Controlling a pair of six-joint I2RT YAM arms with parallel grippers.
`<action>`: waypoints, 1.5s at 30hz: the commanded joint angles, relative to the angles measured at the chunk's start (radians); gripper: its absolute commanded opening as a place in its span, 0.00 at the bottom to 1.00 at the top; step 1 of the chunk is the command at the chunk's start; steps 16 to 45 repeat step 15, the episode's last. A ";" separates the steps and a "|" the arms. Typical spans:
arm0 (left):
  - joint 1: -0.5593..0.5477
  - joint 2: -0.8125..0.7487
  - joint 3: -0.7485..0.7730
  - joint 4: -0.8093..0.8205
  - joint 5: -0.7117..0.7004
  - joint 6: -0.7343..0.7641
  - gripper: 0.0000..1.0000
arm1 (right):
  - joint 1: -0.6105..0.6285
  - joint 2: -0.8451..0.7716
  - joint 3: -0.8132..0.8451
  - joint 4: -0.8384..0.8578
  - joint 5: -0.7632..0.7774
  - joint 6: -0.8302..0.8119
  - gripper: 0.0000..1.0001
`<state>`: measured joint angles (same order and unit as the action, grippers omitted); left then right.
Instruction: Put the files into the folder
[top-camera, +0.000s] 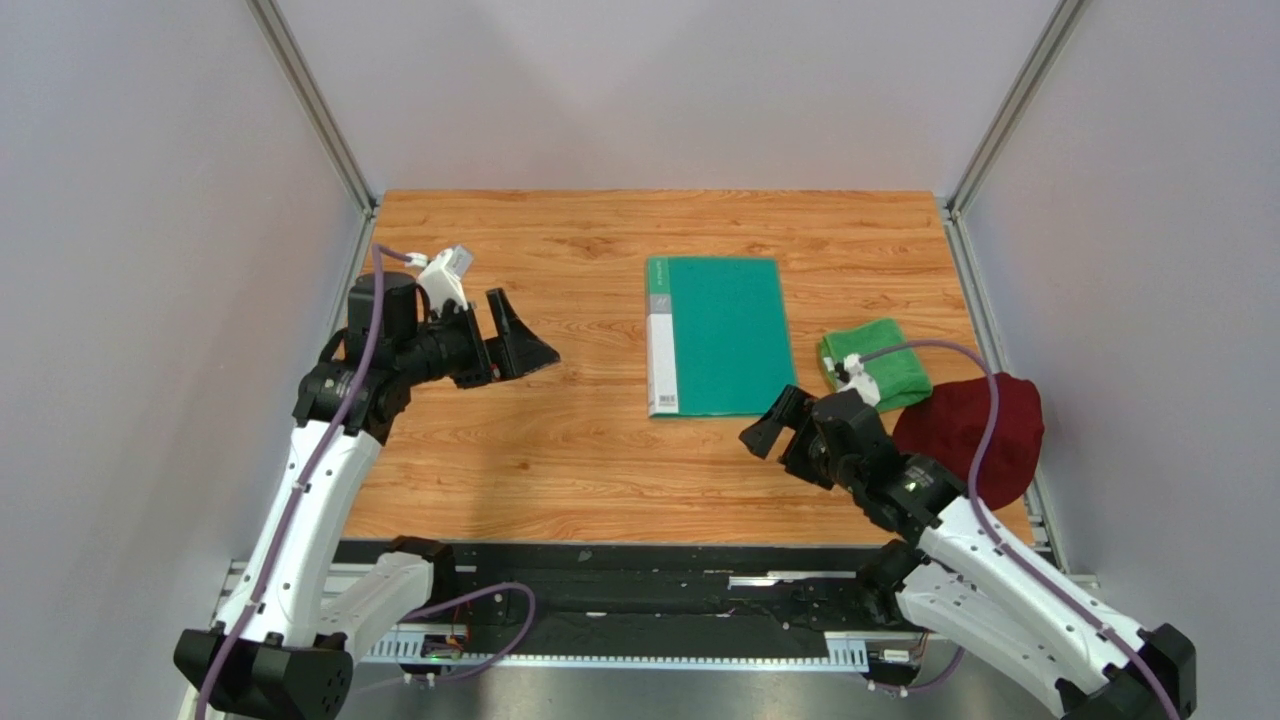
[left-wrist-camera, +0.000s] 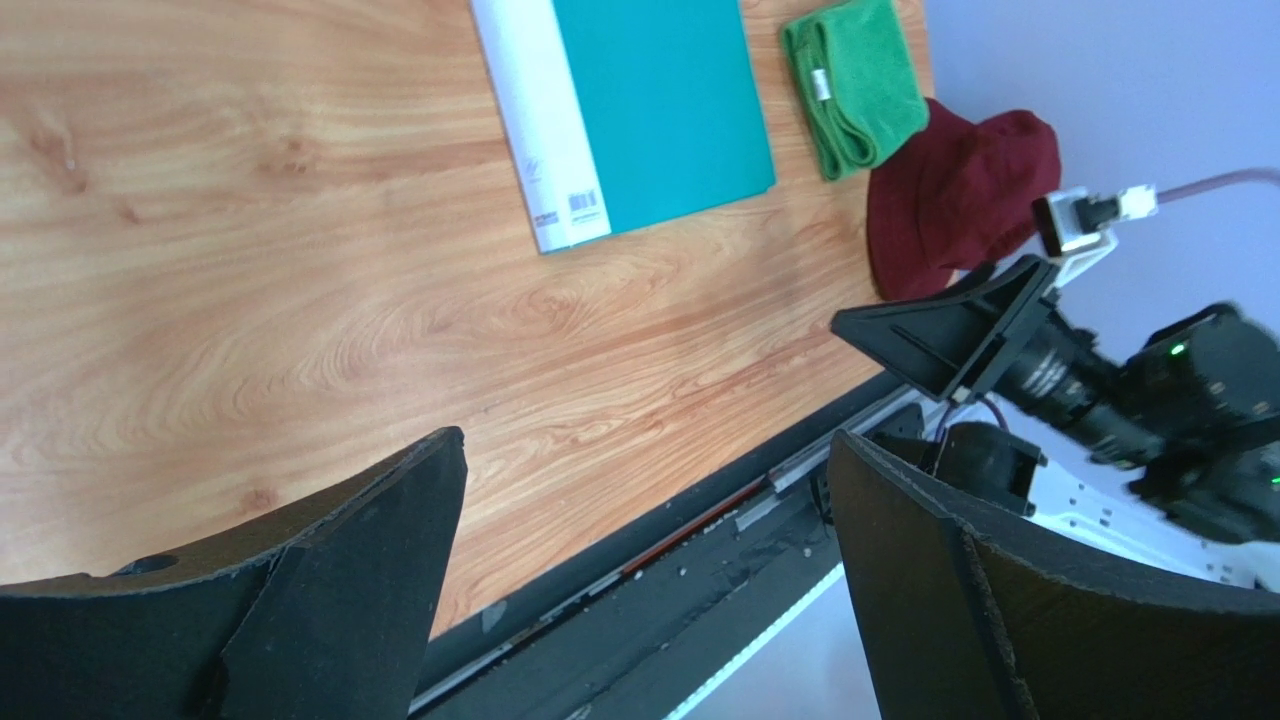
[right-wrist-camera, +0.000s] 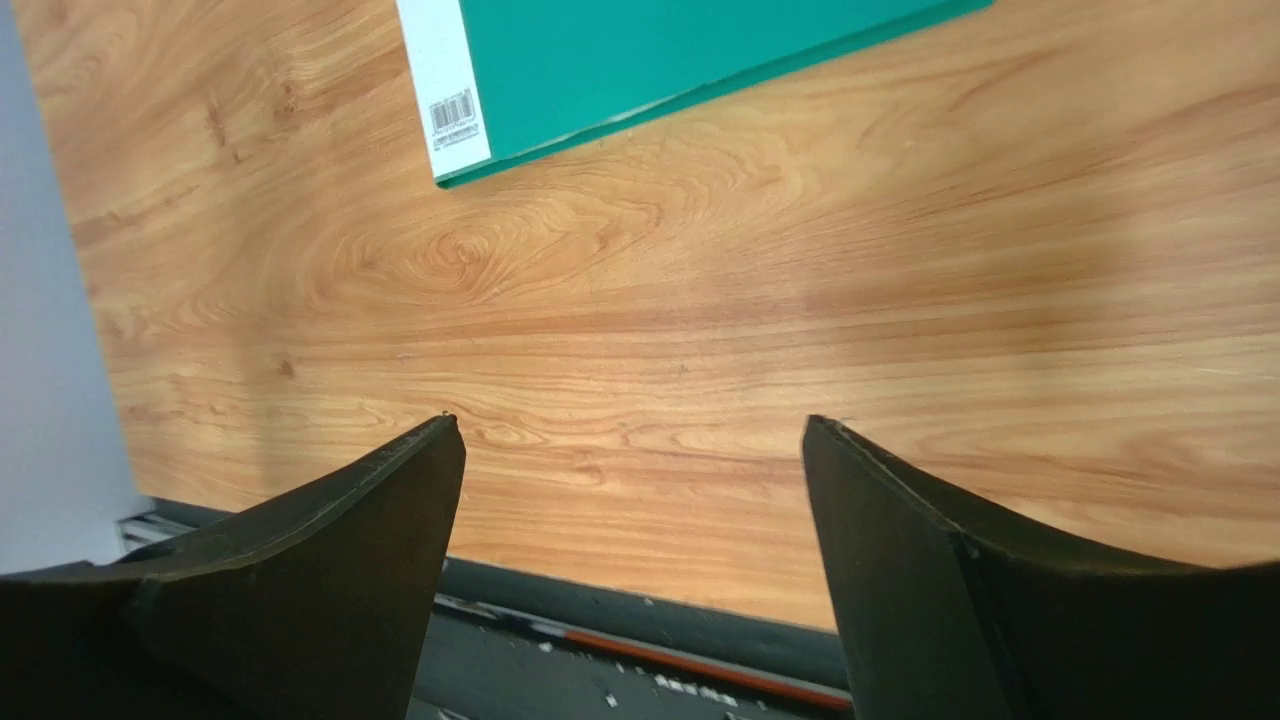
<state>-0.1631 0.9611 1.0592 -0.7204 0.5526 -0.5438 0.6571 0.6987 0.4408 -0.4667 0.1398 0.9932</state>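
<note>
The teal-green folder (top-camera: 721, 333) lies shut and flat at the middle of the wooden table, its white barcode spine strip on the left. It also shows in the left wrist view (left-wrist-camera: 654, 98) and the right wrist view (right-wrist-camera: 646, 60). No white paper sheets show in any view. My left gripper (top-camera: 522, 338) is open and empty, held above the table well left of the folder. My right gripper (top-camera: 769, 425) is open and empty, just in front of the folder's near right corner.
A small bright green folded cloth (top-camera: 873, 362) lies right of the folder. A dark red cap (top-camera: 974, 432) sits beside it at the table's right edge. Grey walls and metal posts enclose the table on three sides.
</note>
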 joint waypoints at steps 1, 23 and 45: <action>-0.003 -0.094 0.082 0.033 0.055 0.094 0.99 | 0.004 0.019 0.382 -0.404 0.136 -0.300 0.87; -0.003 -0.214 0.232 -0.007 0.029 0.122 0.99 | 0.003 -0.027 0.716 -0.514 0.203 -0.519 1.00; -0.003 -0.214 0.232 -0.007 0.029 0.122 0.99 | 0.003 -0.027 0.716 -0.514 0.203 -0.519 1.00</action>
